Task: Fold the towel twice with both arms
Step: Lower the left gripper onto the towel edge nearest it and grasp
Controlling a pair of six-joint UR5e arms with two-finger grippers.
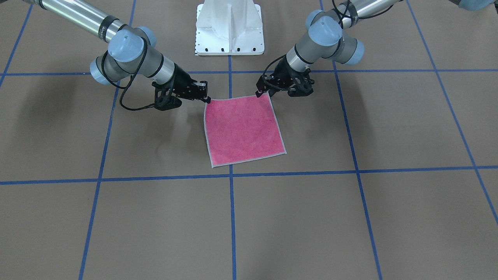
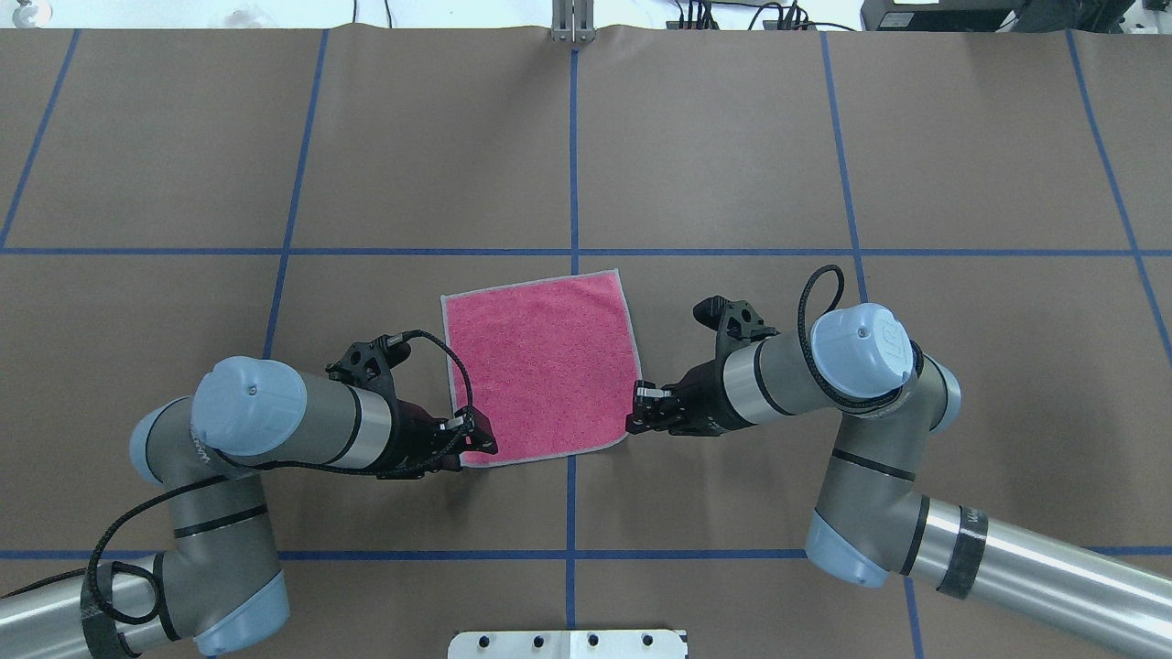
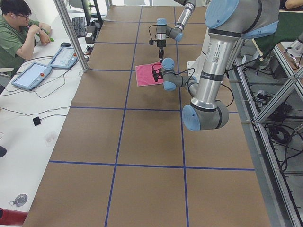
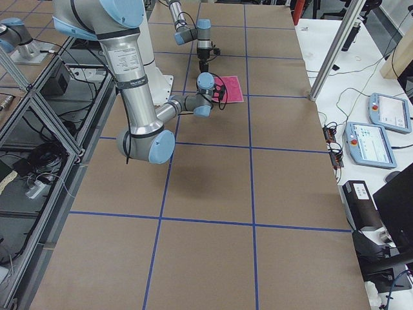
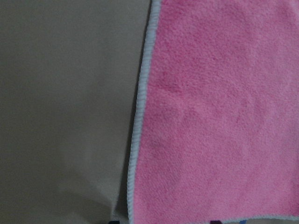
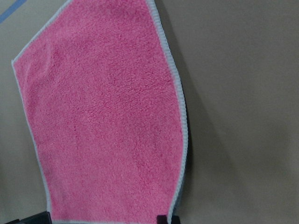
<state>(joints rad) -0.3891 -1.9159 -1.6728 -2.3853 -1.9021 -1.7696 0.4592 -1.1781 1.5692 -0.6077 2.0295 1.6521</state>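
The towel (image 1: pixel 243 130) lies flat on the brown table, pink face up, with a light grey edging; it also shows in the overhead view (image 2: pixel 540 366). My left gripper (image 2: pixel 478 439) is low at the towel's near-left corner, on the right in the front-facing view (image 1: pixel 261 91). My right gripper (image 2: pixel 639 409) is low at the near-right corner (image 1: pixel 206 97). Both wrist views look along the towel (image 5: pixel 215 112) (image 6: pixel 107 116). In the left one, dark fingertips (image 6: pixel 32 217) stand apart at the bottom edge, either side of the near corner. The left gripper is partly open; the right is shut. The grey face is hidden.
The white pedestal base (image 1: pixel 229 27) stands just behind the towel. Blue tape lines (image 2: pixel 573 165) cross the table in a grid. An operator (image 3: pixel 19 33) sits at a side table with tablets (image 3: pixel 31 75). More pendants (image 4: pixel 371 139) lie on the opposite side table.
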